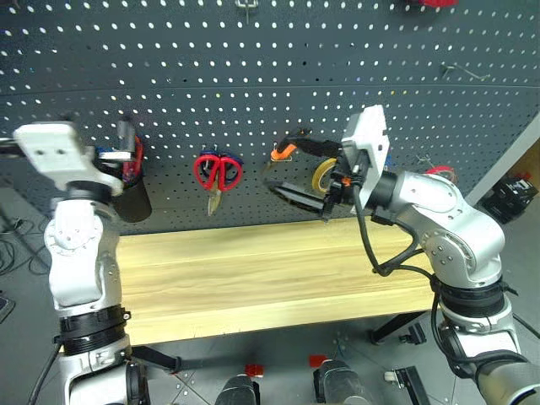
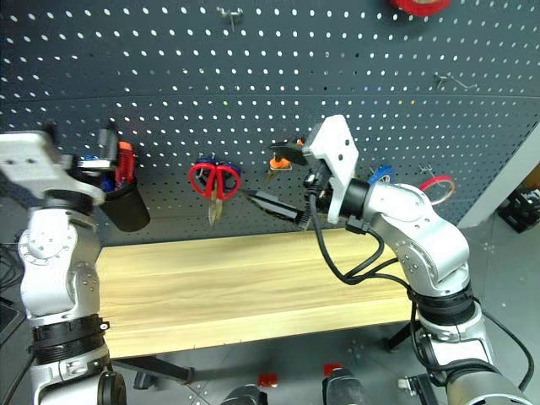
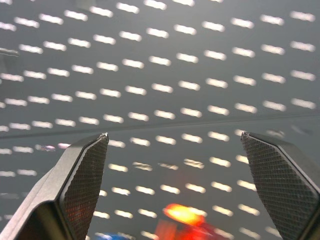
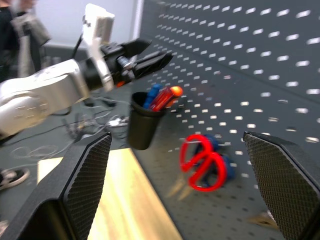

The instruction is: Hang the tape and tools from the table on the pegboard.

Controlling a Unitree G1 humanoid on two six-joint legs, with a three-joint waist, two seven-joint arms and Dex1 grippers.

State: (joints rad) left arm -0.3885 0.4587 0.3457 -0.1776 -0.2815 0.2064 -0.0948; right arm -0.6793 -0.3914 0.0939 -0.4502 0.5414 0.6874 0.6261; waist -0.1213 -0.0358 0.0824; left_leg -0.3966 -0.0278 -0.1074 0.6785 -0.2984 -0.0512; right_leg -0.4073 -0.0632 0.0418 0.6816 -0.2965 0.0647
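A: Where are the tools sitting?

B: The red-handled scissors (image 1: 217, 174) are hanging on the pegboard (image 1: 253, 84), blades pointing toward six o'clock, overlapping a blue-handled pair behind them. At about nine o'clock from them, a black cup (image 1: 131, 201) is hanging on the board, holding a red-handled screwdriver (image 4: 164, 98) beside a blue-handled one (image 4: 152, 95). At three o'clock from the scissors, the orange-and-black pliers (image 1: 297, 148) are hanging on a hook.

A: And the tape?

B: A thin red tape ring (image 2: 437, 184) is hanging on the board at about three o'clock from the pliers, past a blue roll (image 2: 381, 175). A yellow roll (image 1: 325, 176) is showing just behind the right arm.

A: What are the claws doing?

B: The left claw (image 4: 145, 56) is hovering just above the cup, its fingers standing wide apart and gripping nothing. The right claw (image 1: 291, 173) is pointing at the board near the pliers, its fingers (image 4: 85, 180) also spread wide and empty.

A: And the desk?

B: The wooden desk (image 1: 270, 278) is lying below the board, at six o'clock from the scissors.
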